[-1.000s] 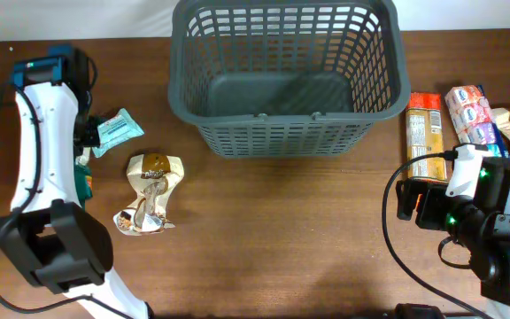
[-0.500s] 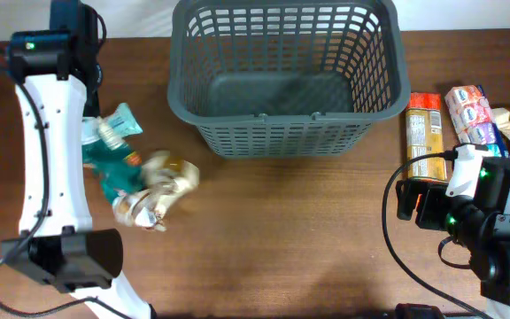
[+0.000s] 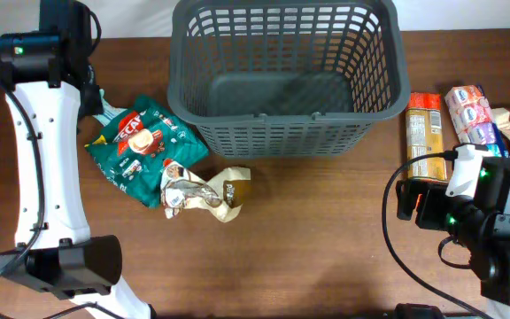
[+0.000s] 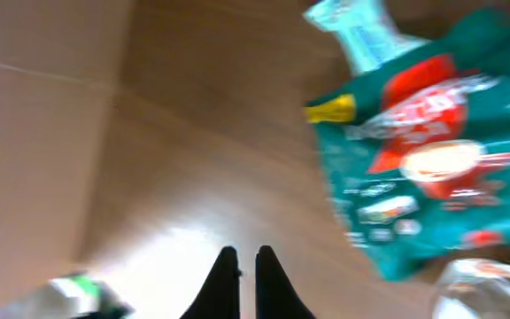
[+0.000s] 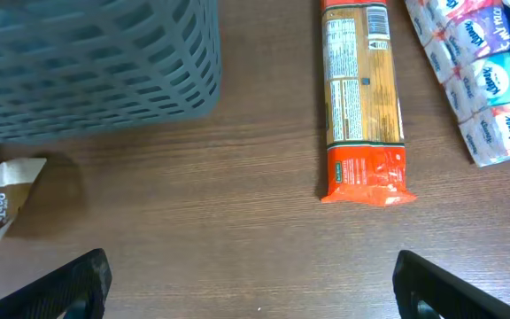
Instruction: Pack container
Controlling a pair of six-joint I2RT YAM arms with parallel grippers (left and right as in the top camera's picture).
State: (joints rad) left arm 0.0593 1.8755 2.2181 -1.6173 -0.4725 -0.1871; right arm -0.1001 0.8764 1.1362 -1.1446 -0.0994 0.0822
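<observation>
The container [image 3: 282, 137], a dark grey plastic basket with lattice walls and a solid floor, sits mid-desk at the far edge. Only the overhead view shows it whole; the right wrist view catches just one slotted corner, beside a flat orange pack [image 5: 364, 97]. A glossy green pouch [image 3: 144, 146] and a crinkled cream pouch [image 3: 206, 190] lie near its left front corner. The left gripper [image 4: 242, 283], blurred, has its fingers pressed together on nothing; the right gripper [image 5: 251, 292] is spread wide.

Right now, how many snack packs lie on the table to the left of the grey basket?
3. A green bag by the basket's left front corner, a white-and-brown pouch touching its near edge, a pale teal packet partly under the left arm, which may hide more.
</observation>
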